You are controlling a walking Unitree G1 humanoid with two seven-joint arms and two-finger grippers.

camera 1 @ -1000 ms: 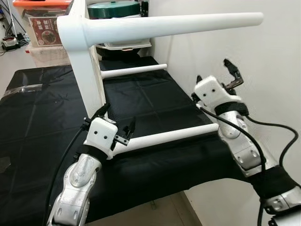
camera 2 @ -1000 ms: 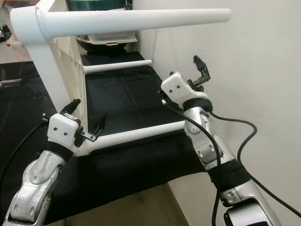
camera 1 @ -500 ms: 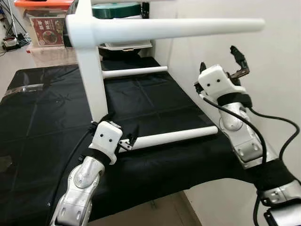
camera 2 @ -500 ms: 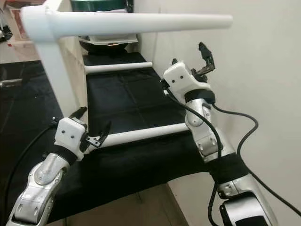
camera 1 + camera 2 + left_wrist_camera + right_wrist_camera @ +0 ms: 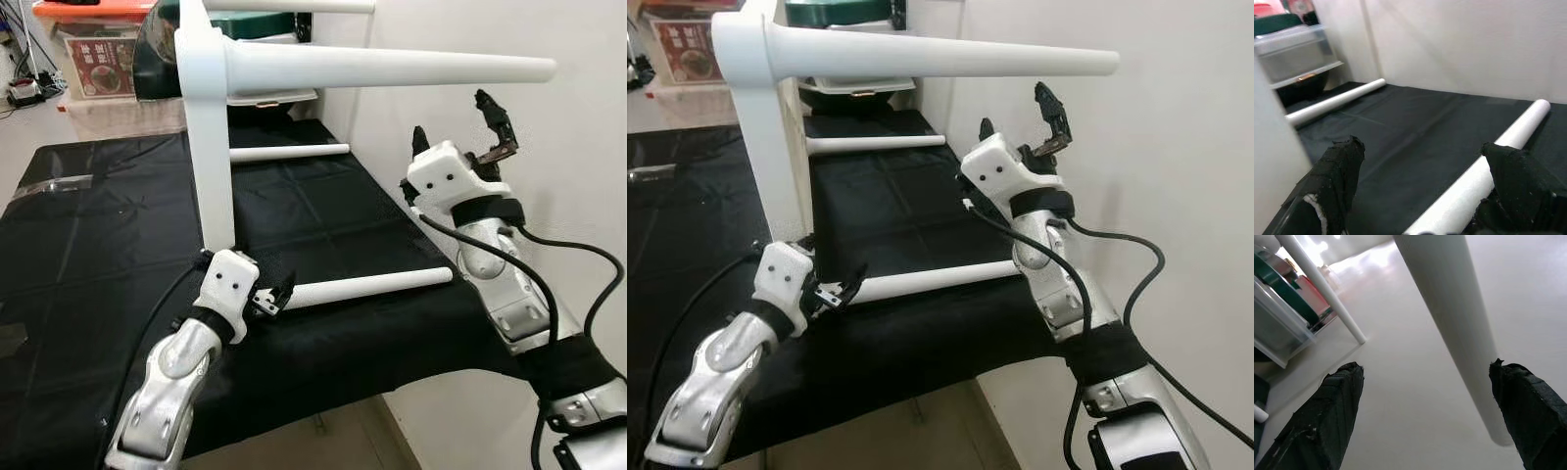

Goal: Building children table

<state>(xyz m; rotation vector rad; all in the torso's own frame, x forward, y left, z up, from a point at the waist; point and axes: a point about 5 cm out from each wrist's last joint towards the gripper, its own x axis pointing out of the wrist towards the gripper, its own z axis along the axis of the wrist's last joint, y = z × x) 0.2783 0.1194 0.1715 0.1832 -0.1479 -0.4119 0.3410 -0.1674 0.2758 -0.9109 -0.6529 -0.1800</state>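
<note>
On the black cloth-covered bench (image 5: 88, 245) your left gripper (image 5: 263, 294), fingers spread, is above the tipped white plastic children's table's (image 5: 211, 147) lowest leg (image 5: 367, 287), while your right gripper (image 5: 460, 132) gapes empty below the top leg (image 5: 1449, 323), contact unclear.

The black-covered bench (image 5: 88, 245) and white table frame (image 5: 211, 147) are seen from above and in front by the two head views, which share nearly the same scene. The lower leg (image 5: 1484, 171) is viewed at close range from the left wrist; the upper leg (image 5: 1454, 328) is viewed from beneath by the right wrist.
</note>
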